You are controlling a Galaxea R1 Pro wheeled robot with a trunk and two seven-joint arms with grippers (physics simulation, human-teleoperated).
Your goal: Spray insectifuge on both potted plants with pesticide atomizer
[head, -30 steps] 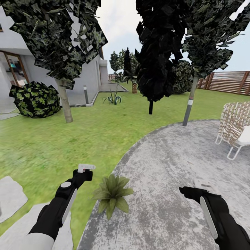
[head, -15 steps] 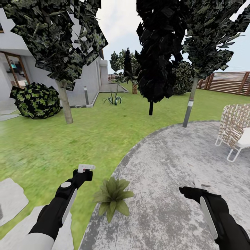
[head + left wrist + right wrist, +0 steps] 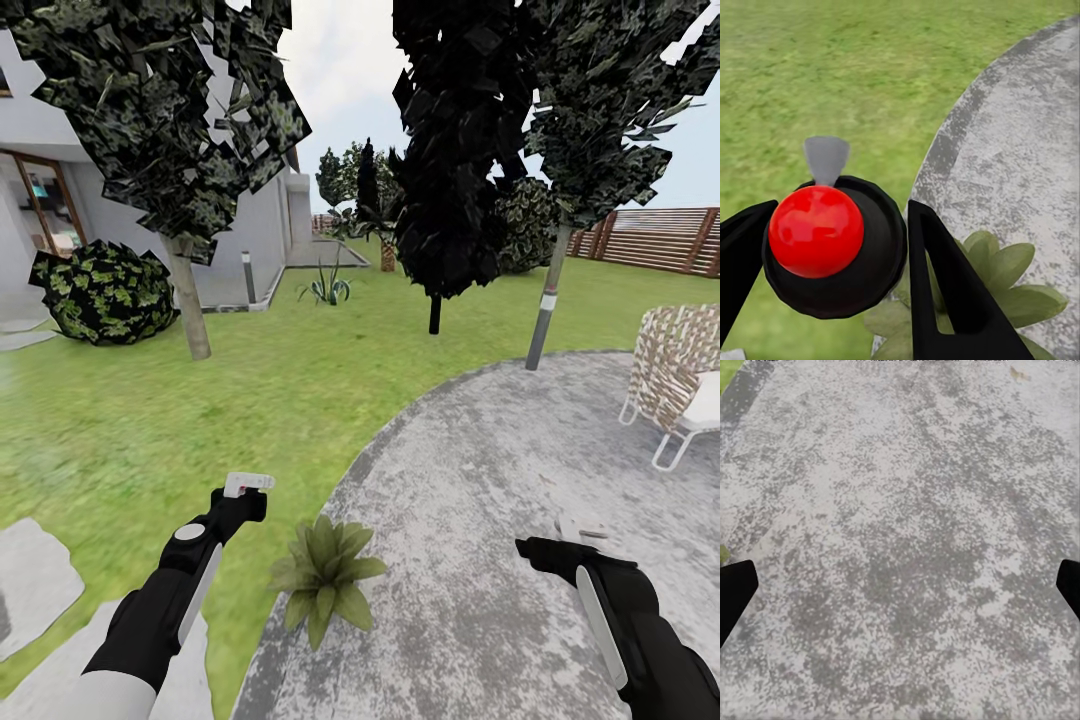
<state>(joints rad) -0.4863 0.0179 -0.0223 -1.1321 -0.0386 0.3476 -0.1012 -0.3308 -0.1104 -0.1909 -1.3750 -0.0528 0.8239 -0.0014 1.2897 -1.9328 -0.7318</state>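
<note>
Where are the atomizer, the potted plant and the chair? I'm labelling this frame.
pesticide atomizer (image 3: 832, 244), left wrist view: its red top.
potted plant (image 3: 325, 578), head view: rosette centre.
wicker chair (image 3: 675, 365), head view: woven backrest.

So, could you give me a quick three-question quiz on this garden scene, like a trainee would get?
1. True or false: the left pincer is shut on the dark, red-topped pesticide atomizer with a grey nozzle.
2. The low, broad-leaved green potted plant sits: A) in the left pincer B) at the edge of the round grey paved patio C) indoors.
3. Fill in: the right pincer hangs open above the ____.
Key: 1 true; 2 B; 3 patio.
</note>
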